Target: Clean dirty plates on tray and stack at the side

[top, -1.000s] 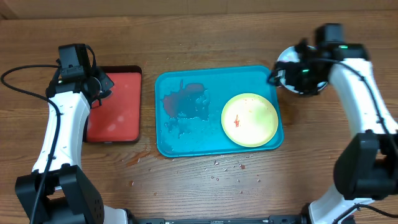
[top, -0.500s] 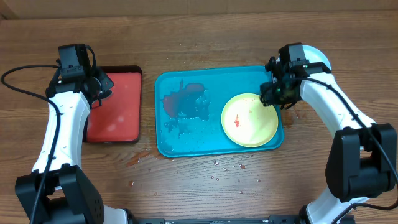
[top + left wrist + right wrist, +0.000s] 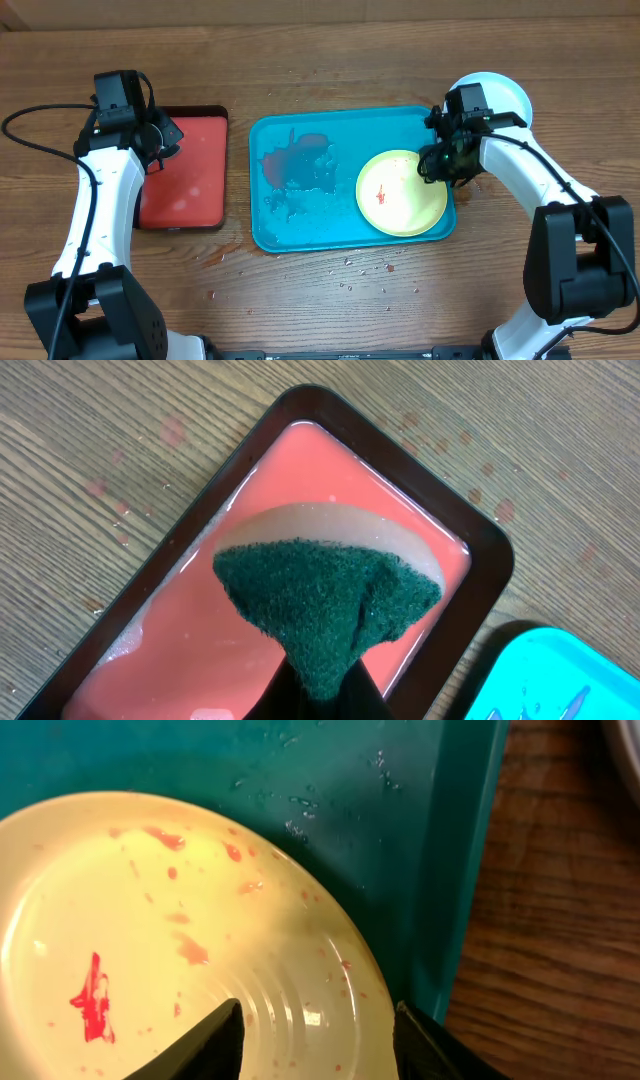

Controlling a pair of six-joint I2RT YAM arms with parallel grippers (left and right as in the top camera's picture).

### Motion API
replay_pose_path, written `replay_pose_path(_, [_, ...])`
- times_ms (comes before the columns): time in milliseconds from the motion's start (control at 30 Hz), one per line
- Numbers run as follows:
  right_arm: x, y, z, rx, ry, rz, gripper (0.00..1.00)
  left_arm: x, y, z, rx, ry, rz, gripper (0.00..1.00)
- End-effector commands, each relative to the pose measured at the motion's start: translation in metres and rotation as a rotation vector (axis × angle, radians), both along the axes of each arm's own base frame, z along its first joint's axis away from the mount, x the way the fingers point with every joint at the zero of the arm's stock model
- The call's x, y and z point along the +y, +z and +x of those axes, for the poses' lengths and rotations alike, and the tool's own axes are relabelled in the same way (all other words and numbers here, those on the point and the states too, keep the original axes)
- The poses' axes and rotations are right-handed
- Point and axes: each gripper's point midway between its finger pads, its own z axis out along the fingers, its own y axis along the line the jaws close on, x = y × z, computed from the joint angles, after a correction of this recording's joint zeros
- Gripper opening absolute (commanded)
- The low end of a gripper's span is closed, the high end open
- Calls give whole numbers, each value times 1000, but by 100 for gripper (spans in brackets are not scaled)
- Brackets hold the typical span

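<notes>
A yellow-green plate (image 3: pixel 395 195) with red smears lies in the right part of the turquoise tray (image 3: pixel 300 232). My right gripper (image 3: pixel 443 165) hangs over the plate's right rim. In the right wrist view its jaws stand apart and straddle that rim: one finger over the plate (image 3: pixel 150 950), the other outside it over the tray (image 3: pixel 420 840). My left gripper (image 3: pixel 165 135) is shut on a green-and-tan sponge (image 3: pixel 320 590) above the red tray (image 3: pixel 185 175).
A white plate with a pale blue rim (image 3: pixel 497 95) sits on the table beyond the tray's right corner, behind my right arm. A red, wet smear (image 3: pixel 295 160) covers the tray's left part. Droplets (image 3: pixel 370 270) speckle the table in front of the tray.
My right arm came from the plate at the far right down and left to the yellow-green plate's rim, and its jaws narrowed. The left arm and sponge stayed still.
</notes>
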Motion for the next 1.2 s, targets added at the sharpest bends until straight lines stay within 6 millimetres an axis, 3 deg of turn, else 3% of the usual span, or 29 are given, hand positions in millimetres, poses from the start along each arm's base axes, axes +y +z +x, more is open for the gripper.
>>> replay_pose_path(0, [-3,-11,-9,28,1,-8,50,-1,-2,2,4,-11,-2,4])
replay_pose_path(267, [-7,-13,-11,39,-4,-33,50,-1,-2,2,4,-11,-2,4])
replay_pose_path(633, [-1,-14,-42,169,-5,13,50,-1,-2,2,2,-11,-2,4])
replay_pose_path(833, [5,-13,-47,208,-84,53,41,-1,-2,2,3,-11,-2,4])
replay_pose_path(967, [4,-15,-45,206,-138,55,46,-1,-2,2,3,-11,-2,4])
replay_pose_path(1167, [2,-24,-59,273,-287,54,49,-1,-2,2,4,-11,-2,4])
